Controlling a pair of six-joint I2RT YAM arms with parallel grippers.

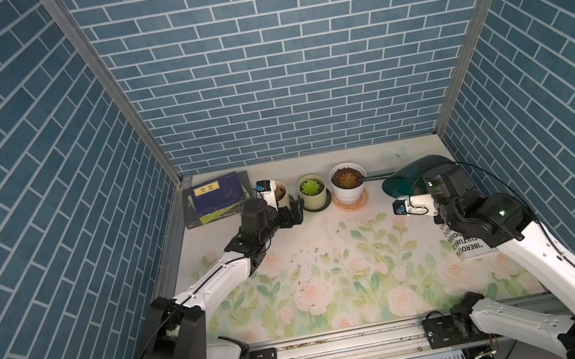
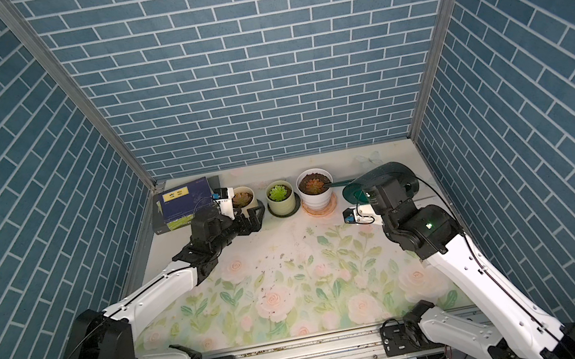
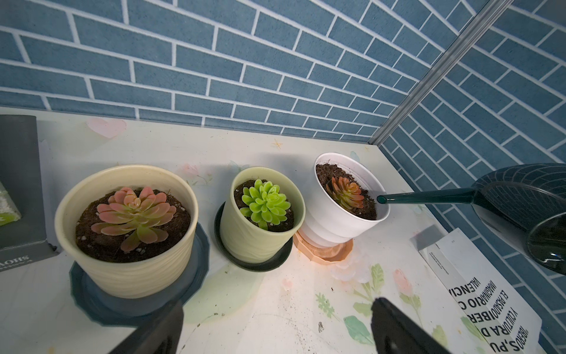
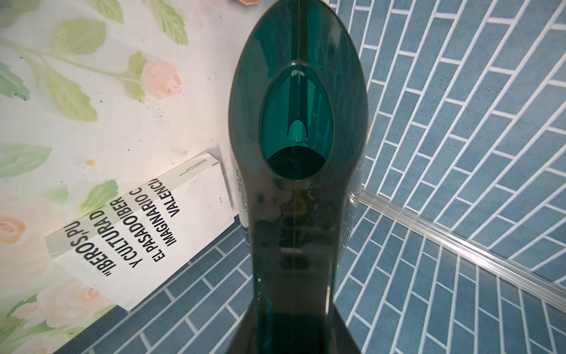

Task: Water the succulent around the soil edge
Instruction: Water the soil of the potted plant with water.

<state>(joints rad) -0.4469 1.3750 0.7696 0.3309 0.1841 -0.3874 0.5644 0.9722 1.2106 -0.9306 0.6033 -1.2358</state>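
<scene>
Jaws at right closed on watering can's handle

Along the back of the table (image 1: 326, 229) stand the left pot (image 3: 131, 275), middle pot (image 3: 257, 242) and right pot (image 3: 333, 220), each on a saucer (image 3: 254, 266). A stack of books (image 1: 217, 197) lies left of them (in the back corner). Right of them is the watering can (image 1: 416, 169), its spout (image 3: 428, 197) over the right pot's rim; a book (image 4: 153, 239) lies before it.

The watering can (image 4: 294, 245) is held by the right tool.
</scene>
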